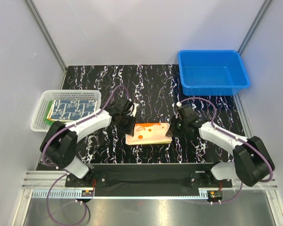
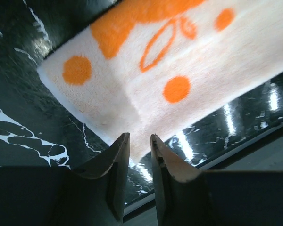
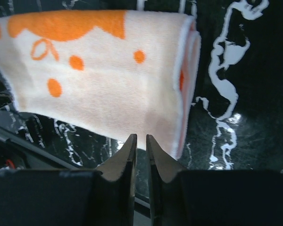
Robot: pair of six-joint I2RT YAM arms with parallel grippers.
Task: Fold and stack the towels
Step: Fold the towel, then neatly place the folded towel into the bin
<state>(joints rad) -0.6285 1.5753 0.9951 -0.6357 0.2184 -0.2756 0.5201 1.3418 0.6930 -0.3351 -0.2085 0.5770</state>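
The left arm of white tubular links and black rounded joint housings [image 1: 92, 121] is matching the right arm of the same build [image 1: 218, 133]. A thin purple cable [image 1: 114, 89] is looping along each. Both are sitting bolted to a black metal base bar [image 1: 146, 178]. The left gripper [image 2: 140, 139] and right gripper [image 3: 141, 137] are showing dark, tapering fingers with pale, worn edges.

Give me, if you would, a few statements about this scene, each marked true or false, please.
1. The fox-face towel lies folded on the table between the left gripper and the right gripper. True.
2. The blue bin holds a towel. False: it looks empty.
3. The navy-and-white patterned towel lies on top in the white basket. True.
4. The white basket stands at the table's right side. False: it is on the left.
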